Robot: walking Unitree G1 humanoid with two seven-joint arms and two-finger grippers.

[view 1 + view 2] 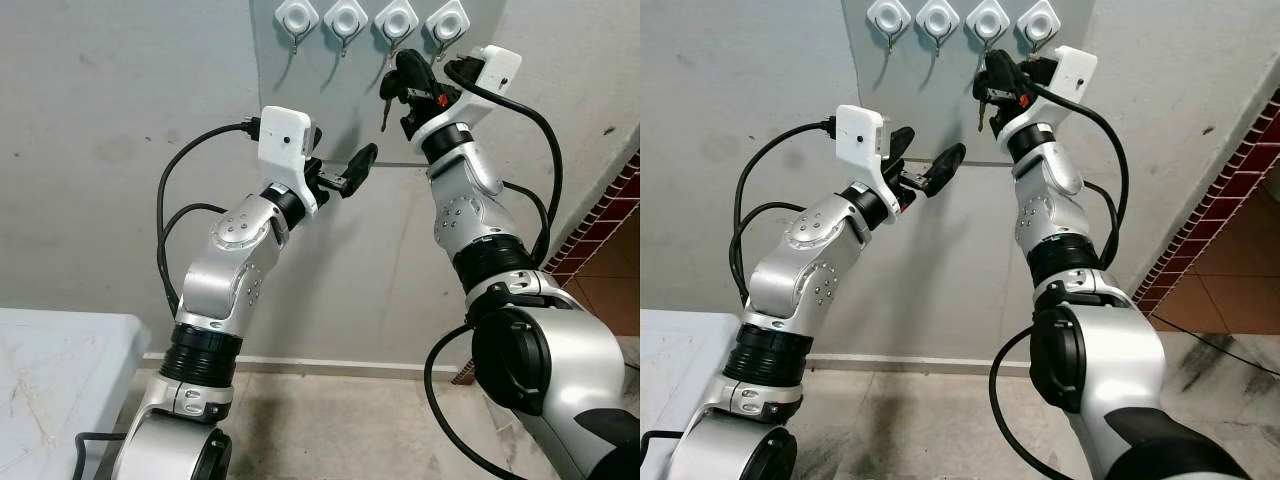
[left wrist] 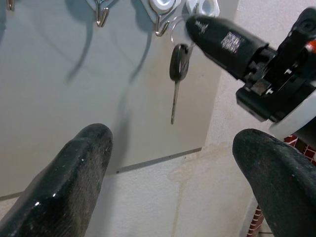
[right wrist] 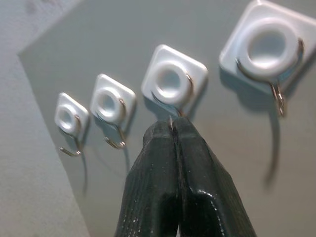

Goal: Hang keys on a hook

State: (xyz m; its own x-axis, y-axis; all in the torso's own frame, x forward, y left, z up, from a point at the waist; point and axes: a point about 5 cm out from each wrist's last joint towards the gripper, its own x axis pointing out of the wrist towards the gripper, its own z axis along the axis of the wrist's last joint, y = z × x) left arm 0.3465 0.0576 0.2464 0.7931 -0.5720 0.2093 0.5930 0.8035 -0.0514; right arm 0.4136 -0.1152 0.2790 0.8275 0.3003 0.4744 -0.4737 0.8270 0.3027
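Grey panel (image 1: 300, 100) on the pale wall carries a row of four white square hook mounts (image 1: 346, 17), each with a small wire hook below, set high so keys can dangle free of the wall.

Silver right arm reaches up to that row so that the right gripper (image 1: 402, 72) meets the third mount from the left. Its two black fingers are pressed together, and in the right wrist view a thin wire ring is pinched between their tips right at the third hook (image 3: 174, 109). This looks like the moment of threading the ring over the hook; whether it has already caught I cannot tell.

Silver left arm is raised lower and to the left, well apart from the hooks. Its left gripper (image 1: 345, 175) points toward the work with fingers spread wide and nothing between them, probably just standing by, and its wrist camera gets a clear look at the hand-off.

Black-headed key (image 2: 177, 69) hangs straight down from the ring below the right gripper, blade pointing to the floor, close against the panel, near the third hook.

Small white print sits on the side of the right gripper's finger (image 2: 229, 39), too blurred to read.
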